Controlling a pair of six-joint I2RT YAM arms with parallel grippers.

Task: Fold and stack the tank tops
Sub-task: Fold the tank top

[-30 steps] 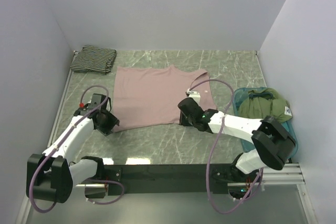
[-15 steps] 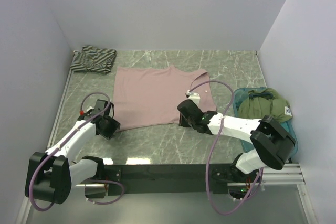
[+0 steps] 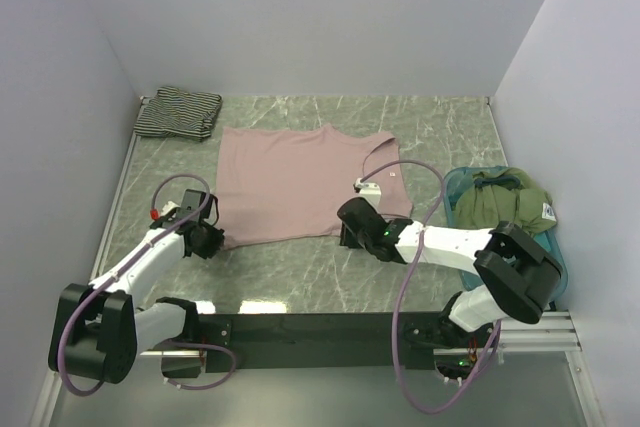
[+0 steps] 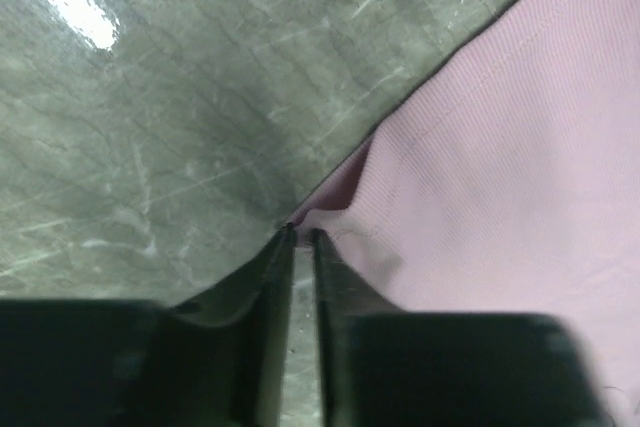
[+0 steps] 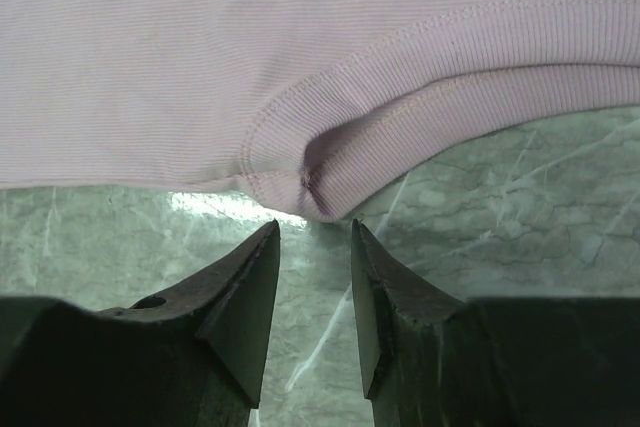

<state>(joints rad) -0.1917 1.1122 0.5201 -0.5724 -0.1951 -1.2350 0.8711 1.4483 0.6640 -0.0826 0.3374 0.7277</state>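
Pale lavender walls (image 3: 300,17) close the grey-green marble table (image 3: 300,272) on the left, far and right sides. The pink tank top (image 3: 285,182) lies spread flat in the middle. A broad band of marble runs between its near edge and the arm bases, with narrower strips along its far edge and left side. The striped tank top (image 3: 178,113) sits folded in the far-left corner against the wall, just beside the pink one's far-left corner. At the right, a teal tray (image 3: 450,185) holding an olive cloth (image 3: 505,202) stands close to the pink top's right edge.

The left gripper (image 3: 212,240) is low at the near-left corner of the pink top. Its fingers (image 4: 272,282) are drawn to a narrow slit with the tips at the puckered corner; I cannot tell whether cloth is pinched. The right gripper (image 3: 350,232) is at the near edge, its jaws moderately apart, tips just short of a small fold in the hem
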